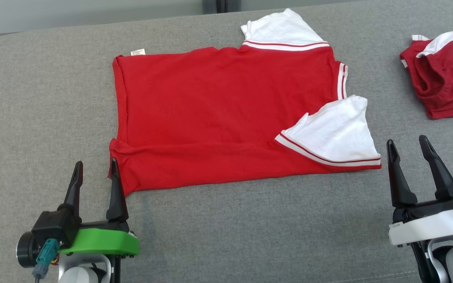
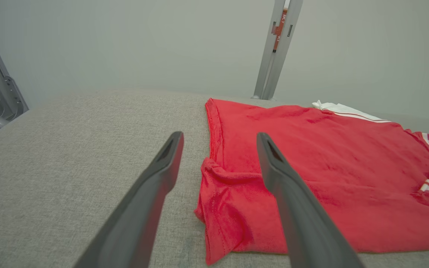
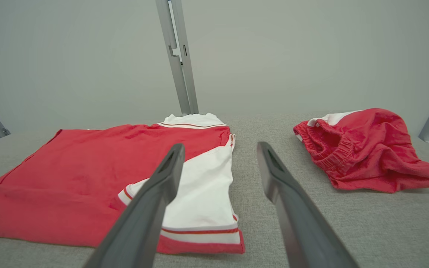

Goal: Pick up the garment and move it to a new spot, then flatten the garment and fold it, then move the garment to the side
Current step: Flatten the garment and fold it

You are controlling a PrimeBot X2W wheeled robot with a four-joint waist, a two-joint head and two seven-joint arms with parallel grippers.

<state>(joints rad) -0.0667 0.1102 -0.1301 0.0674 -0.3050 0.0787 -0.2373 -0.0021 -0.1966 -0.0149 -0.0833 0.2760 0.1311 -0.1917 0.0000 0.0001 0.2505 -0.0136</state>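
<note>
A red T-shirt with white sleeves lies spread flat on the grey padded surface, hem to the left, collar to the right. Its near white sleeve is folded over the red body; the far sleeve sticks out at the back. My left gripper stands open at the shirt's near-left corner, which is slightly bunched, with nothing between its fingers. My right gripper is open just right of the near sleeve, apart from the cloth.
A second red and white garment lies crumpled at the far right, also in the right wrist view. A grey metal post stands behind the surface against a pale wall. Bare grey surface stretches to the shirt's left and front.
</note>
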